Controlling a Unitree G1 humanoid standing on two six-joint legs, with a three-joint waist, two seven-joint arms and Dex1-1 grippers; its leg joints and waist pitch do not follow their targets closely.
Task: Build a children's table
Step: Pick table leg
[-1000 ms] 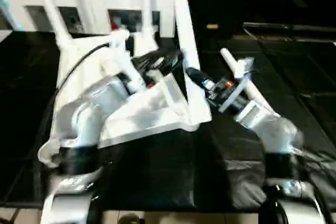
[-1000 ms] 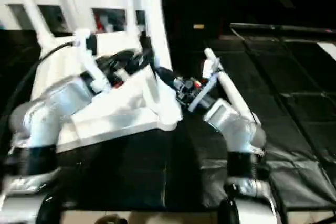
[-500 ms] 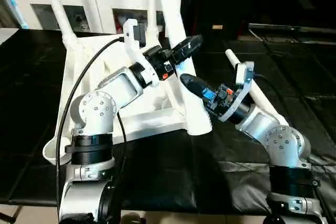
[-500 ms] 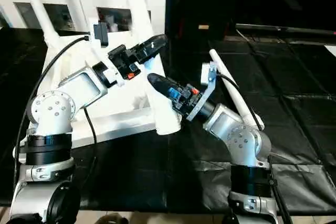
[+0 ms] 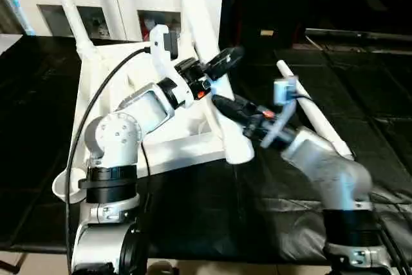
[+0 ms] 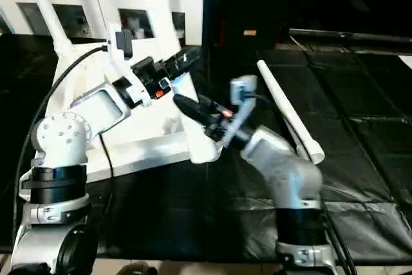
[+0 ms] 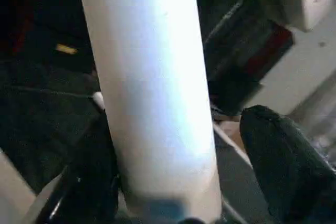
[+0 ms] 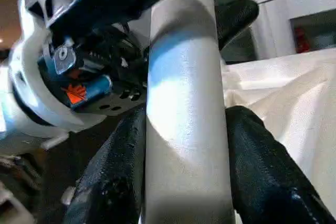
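The children's table is lying upside down on the black mat, ribbed underside up, with legs poking up from its corner sockets and one spare leg lying loose on the mat off to the right. The right gripper has both black fingers pressed tight against the near-corner leg, so it's got a proper grip. The left gripper sits higher up that same leg, fingers straddling it with a visible gap on one side, not clamped.
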